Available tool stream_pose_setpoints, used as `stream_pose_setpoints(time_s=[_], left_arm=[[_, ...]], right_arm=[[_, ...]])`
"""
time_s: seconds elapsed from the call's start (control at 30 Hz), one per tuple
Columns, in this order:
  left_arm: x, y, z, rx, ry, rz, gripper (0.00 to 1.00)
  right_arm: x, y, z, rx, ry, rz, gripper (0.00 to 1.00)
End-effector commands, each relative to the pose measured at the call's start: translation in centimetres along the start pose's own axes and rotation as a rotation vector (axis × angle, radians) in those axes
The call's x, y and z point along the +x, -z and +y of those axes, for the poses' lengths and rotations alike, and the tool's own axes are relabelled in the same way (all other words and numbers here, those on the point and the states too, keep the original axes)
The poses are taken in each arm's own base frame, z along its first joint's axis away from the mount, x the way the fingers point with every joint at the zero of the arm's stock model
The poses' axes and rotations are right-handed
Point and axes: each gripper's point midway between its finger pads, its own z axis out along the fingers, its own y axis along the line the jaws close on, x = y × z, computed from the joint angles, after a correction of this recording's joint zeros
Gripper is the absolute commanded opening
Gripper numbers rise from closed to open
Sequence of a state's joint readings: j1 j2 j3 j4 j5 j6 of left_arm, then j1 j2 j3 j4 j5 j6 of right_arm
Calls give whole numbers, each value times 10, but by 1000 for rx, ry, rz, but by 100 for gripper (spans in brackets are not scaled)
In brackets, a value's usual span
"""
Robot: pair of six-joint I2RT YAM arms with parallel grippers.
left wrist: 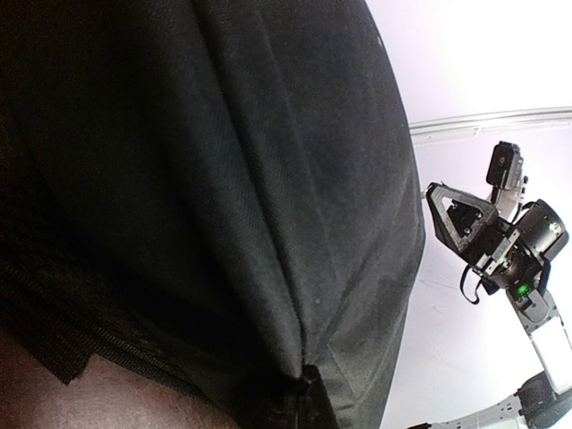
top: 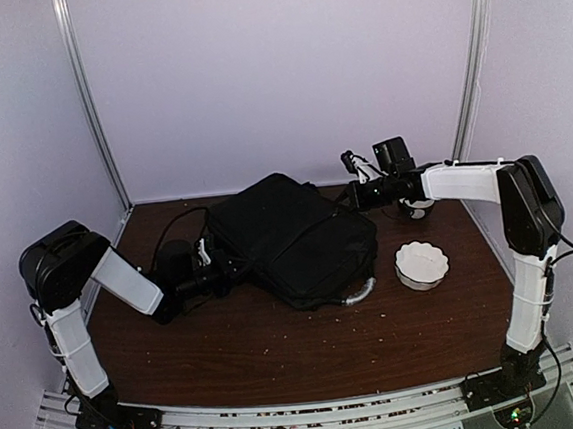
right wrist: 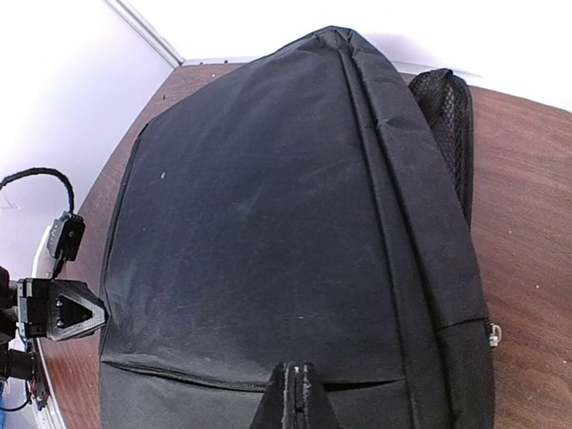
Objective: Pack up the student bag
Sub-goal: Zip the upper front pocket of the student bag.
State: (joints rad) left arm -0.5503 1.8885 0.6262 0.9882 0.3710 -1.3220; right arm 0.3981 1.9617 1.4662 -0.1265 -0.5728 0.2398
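Cloth is the trouble on this step, I judge: the student bag (top: pixel 294 239) lies flat and looks closed in the middle of the table (top: pixel 278 351), so you need an opening before anything goes in. Nearest you, your left gripper (top: pixel 208 267) is pressed together at the bag's left edge; whether it nips any fabric I cannot tell. Use it to steady that side, low and firm. Farther back, your right gripper (right wrist: pixel 296 389) hangs by the bag's far right corner, also pressed together and holding nothing. Spread it before you reach for the small silvery pull (right wrist: pixel 491 333) on the side seam, then draw along the zip, not upward. Count: one bag, one white scalloped bowl (top: pixel 421 264) near its right side, two grippers.
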Motion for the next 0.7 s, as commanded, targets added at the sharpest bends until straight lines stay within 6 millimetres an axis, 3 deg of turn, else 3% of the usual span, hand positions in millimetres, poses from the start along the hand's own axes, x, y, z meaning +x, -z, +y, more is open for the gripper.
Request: stream_pose_setpoints(time_s=[0.0, 0.67], left_arm=[[-8, 8, 8, -38, -21, -33, 0], [-10, 10, 7, -56, -41, -37, 0]], right_arm=[[-27, 19, -18, 65, 12, -94, 0], [-18, 11, -49, 117, -22, -73, 0]])
